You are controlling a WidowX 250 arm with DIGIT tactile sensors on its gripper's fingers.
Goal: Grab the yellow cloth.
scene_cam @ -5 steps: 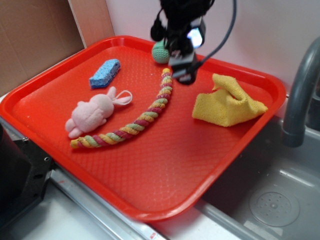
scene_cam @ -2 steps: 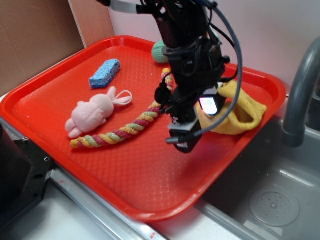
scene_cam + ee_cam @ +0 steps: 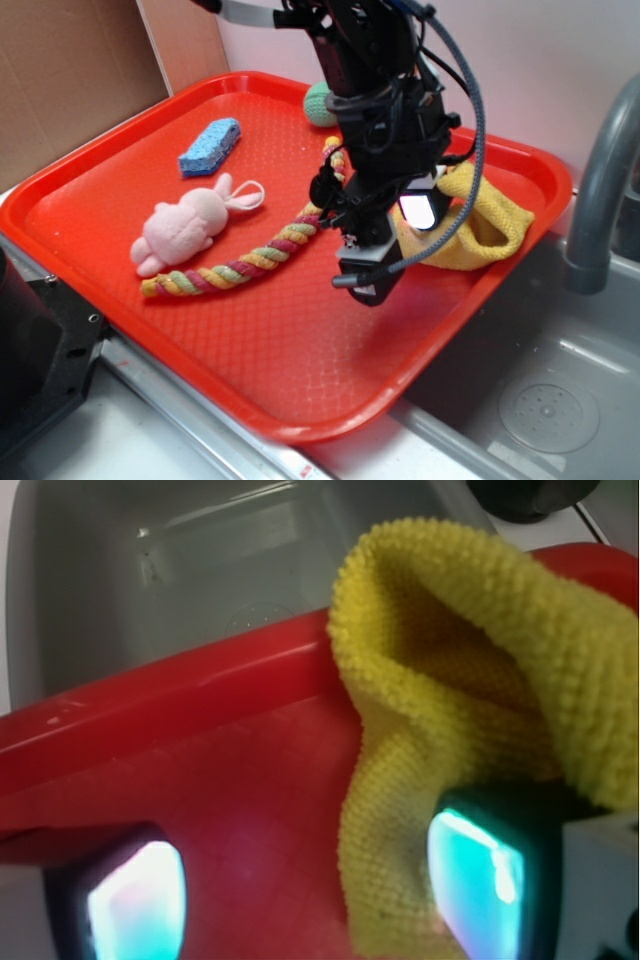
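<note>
Now the claw point(image 3: 300, 885) has dropped from above the tray's far side down to the yellow cloth point(image 3: 478, 222) at the red tray point(image 3: 120, 160) right edge, w/ fingers spread, one pad point(image 3: 478, 872) pressed into the folds. Barely moved lately; closing looks next.

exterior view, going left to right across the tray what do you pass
pink plush bunny → blue sponge → braided rope → gripper → yellow cloth → grey faucet, past the tray's edge
</note>
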